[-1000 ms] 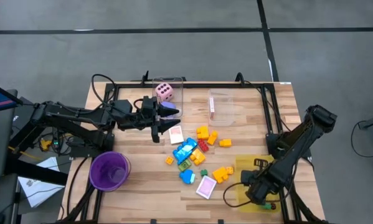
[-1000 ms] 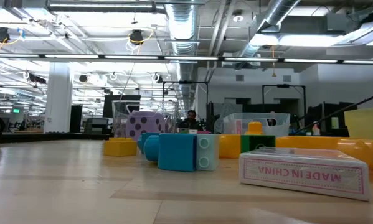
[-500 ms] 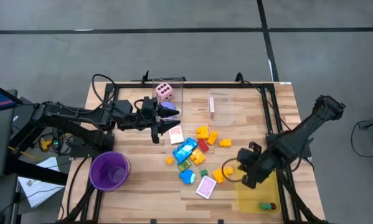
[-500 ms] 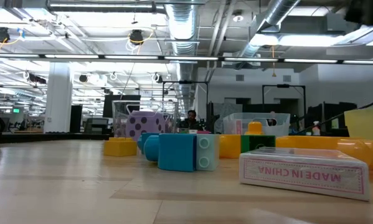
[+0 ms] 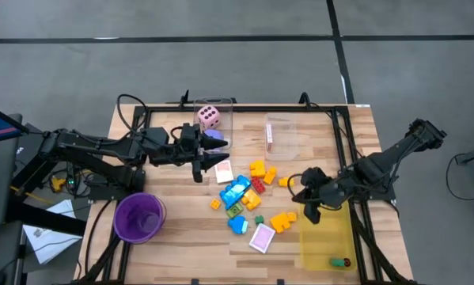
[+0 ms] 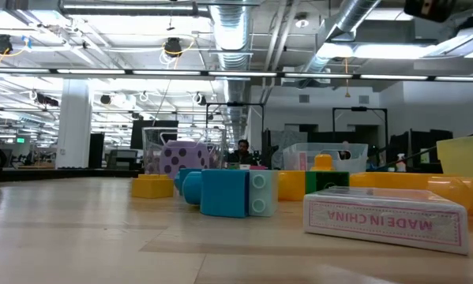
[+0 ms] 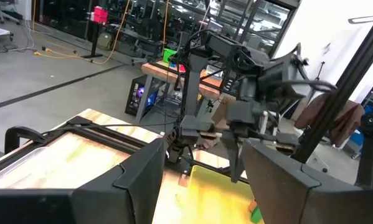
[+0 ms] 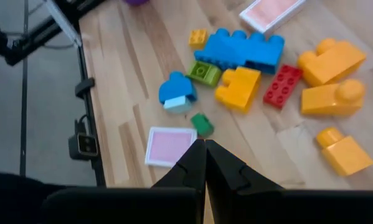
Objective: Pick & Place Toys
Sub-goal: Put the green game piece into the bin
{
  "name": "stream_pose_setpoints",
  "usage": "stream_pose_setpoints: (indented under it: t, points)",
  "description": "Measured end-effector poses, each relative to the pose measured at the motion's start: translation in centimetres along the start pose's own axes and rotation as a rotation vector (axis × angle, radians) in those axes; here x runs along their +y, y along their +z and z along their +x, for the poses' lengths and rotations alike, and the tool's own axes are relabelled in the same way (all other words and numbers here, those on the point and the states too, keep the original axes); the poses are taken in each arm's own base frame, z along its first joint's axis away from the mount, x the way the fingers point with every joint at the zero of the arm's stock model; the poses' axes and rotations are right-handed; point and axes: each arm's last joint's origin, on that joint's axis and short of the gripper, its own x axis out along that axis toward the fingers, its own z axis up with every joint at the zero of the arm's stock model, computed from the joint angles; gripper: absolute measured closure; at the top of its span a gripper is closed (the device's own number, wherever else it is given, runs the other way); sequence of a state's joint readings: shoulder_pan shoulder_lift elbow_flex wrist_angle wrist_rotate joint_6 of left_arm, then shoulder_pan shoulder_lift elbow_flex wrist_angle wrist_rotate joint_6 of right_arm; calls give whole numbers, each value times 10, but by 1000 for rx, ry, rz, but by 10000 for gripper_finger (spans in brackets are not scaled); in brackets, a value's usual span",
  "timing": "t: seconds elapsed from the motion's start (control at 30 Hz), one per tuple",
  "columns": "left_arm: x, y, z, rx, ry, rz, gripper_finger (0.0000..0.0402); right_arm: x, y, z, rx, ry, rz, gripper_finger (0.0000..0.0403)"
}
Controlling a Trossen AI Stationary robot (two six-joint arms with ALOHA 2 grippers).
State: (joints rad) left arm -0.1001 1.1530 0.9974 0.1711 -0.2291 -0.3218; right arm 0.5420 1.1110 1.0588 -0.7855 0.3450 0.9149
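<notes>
The toys (image 5: 248, 198) lie loose in the middle of the table: blue (image 8: 245, 50), yellow (image 8: 238, 87), orange (image 8: 332, 59), red (image 8: 283, 84) and green (image 8: 202, 123) blocks, and a flat pink card (image 8: 169, 144). A pink dotted die (image 5: 209, 117) sits in a clear box at the far edge. My right gripper (image 8: 205, 149) is shut and empty, above the table at the right edge of the pile (image 5: 306, 198). My left gripper (image 5: 211, 150) is open and empty, held above the table left of the pile.
A yellow tray (image 5: 325, 237) at the near right holds a small green and a small red piece. A purple cup (image 5: 139, 216) stands at the near left. A second clear box (image 5: 282, 136) at the far edge holds a card. A card box (image 6: 382, 219) lies close to the low camera.
My right gripper has moved from over the yellow tray at the near right toward the far edge and the left, up to the right side of the toy pile. The toys have not moved.
</notes>
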Motion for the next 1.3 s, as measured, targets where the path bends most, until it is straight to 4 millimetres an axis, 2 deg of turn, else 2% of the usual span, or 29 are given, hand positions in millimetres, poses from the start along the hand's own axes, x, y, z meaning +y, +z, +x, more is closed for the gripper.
stream_pose_setpoints:
  t: [0.3, 0.97, 1.1, 1.3]
  points:
    - [0, 0, 0, 0, 0, -9, 189, -7, 4, -4, -2, -16, -18, 402]
    - [0, 0, 0, -1, 2, -27, 189, -5, 9, -3, -46, 6, -7, 402]
    - [0, 0, 0, -1, 2, -28, 189, -6, 12, -3, -105, -34, 13, 393]
    - [0, 0, 0, -1, 2, -57, 189, -11, 24, -1, -257, -107, 148, 365]
